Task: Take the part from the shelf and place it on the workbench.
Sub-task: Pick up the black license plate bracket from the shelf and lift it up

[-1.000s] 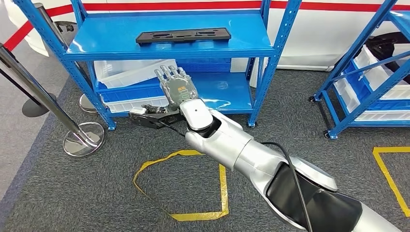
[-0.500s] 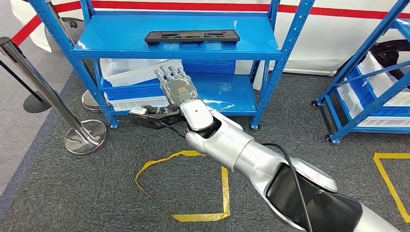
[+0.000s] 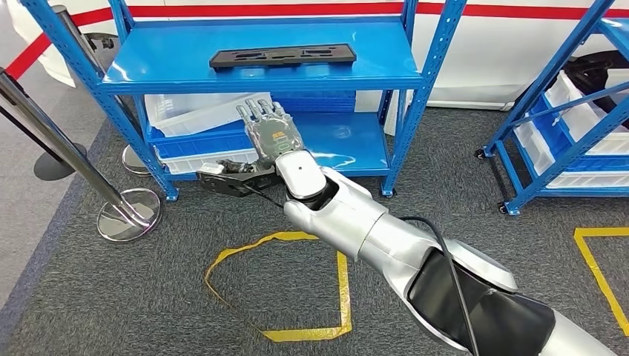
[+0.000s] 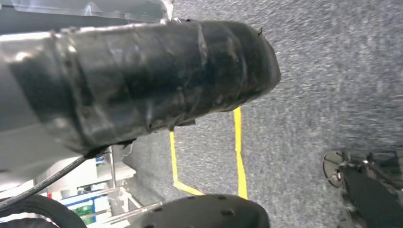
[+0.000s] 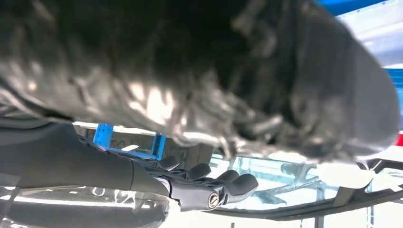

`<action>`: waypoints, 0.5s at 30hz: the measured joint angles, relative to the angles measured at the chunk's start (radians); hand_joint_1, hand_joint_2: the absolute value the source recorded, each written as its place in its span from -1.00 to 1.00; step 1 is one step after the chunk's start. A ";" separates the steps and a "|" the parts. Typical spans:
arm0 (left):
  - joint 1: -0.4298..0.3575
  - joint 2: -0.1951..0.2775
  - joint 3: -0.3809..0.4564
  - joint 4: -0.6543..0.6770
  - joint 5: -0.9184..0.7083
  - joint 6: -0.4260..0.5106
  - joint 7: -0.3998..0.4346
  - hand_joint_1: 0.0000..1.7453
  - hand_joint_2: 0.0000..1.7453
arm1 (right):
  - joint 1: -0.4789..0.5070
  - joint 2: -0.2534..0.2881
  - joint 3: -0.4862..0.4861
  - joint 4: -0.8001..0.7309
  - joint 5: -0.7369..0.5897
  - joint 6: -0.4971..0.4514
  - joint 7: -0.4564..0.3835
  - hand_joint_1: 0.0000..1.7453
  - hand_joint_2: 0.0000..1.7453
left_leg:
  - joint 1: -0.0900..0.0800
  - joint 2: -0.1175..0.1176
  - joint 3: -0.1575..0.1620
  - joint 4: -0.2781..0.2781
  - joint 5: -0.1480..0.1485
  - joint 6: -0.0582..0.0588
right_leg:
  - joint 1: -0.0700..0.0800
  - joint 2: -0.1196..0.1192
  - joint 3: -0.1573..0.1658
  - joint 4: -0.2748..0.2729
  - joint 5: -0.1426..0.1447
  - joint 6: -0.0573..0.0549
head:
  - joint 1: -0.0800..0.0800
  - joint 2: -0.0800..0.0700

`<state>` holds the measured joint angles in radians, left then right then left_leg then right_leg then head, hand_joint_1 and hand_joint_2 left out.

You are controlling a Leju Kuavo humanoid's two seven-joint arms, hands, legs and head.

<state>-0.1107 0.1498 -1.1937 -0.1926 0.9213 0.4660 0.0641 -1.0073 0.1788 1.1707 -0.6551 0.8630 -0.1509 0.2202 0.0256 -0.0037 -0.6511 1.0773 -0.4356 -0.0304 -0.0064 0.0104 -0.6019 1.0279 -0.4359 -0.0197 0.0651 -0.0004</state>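
Fingers (image 3: 261, 111) of your right hand (image 3: 271, 133) are stretched out straight and slightly apart, holding nothing, with the back of the metal palm toward the head camera near the centre of the frame. In the right wrist view the same dark, rounded fingertips (image 5: 237, 183) lie side by side with nothing between them. Your left hand I cannot judge: its wrist view is taken up by a black, tape-wrapped, glossy cylinder (image 4: 142, 80) close to the lens.

The part, a long flat black moulded tray-like piece with shallow recesses (image 3: 282, 55), lies on the top board of the blue painted steel shelf rack (image 3: 222, 77), in the upper middle of the head view, well above the hand and untouched.

Watch these risks. The hand sits level with the lower shelf, so raising it straight could knock the front lip of the top board. The part looks thin, rigid and smooth, and the shelf paint is glossy, so a push from the fingertips could slide it backward instead of lifting it. A grip at one end would likely let the long piece tilt and drop. Clear ribbed plastic bins (image 3: 194, 110) sit behind the fingers, and a polished chrome stanchion post with a round base (image 3: 127, 213) stands at lower left on the coarse grey carpet (image 3: 111, 297), which is marked with yellow tape (image 3: 343, 285).
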 joint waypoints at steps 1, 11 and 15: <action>-0.001 0.000 0.000 0.000 0.009 0.005 -0.003 -1.00 -1.00 | -0.001 0.000 0.000 0.000 0.000 0.012 0.004 -1.00 -1.00 | -0.002 0.000 0.017 -0.032 0.003 0.006 | 0.002 0.000 -0.002 0.002 -0.004 0.006 | 0.000 0.000; 0.004 0.000 0.000 0.000 0.069 0.036 -0.021 -1.00 -1.00 | 0.015 -0.017 0.001 -0.011 0.003 0.097 0.045 -1.00 -1.00 | -0.005 -0.001 0.055 -0.056 -0.022 0.057 | -0.001 -0.003 -0.151 0.268 -0.101 0.044 | 0.004 0.000; 0.005 -0.001 0.000 0.000 0.075 0.038 -0.019 -1.00 -1.00 | 0.016 -0.023 0.002 -0.017 0.004 0.104 0.049 -1.00 -1.00 | -0.005 -0.003 0.085 -0.058 -0.047 0.048 | 0.004 -0.003 -0.084 0.068 0.027 0.025 | 0.002 0.000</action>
<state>-0.1053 0.1484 -1.1937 -0.1926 0.9967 0.5041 0.0449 -0.9918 0.1558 1.1725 -0.6721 0.8665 -0.0467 0.2688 0.0206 -0.0068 -0.5664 1.0196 -0.4827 0.0174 -0.0025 0.0075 -0.6857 1.0957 -0.4089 0.0056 0.0672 -0.0004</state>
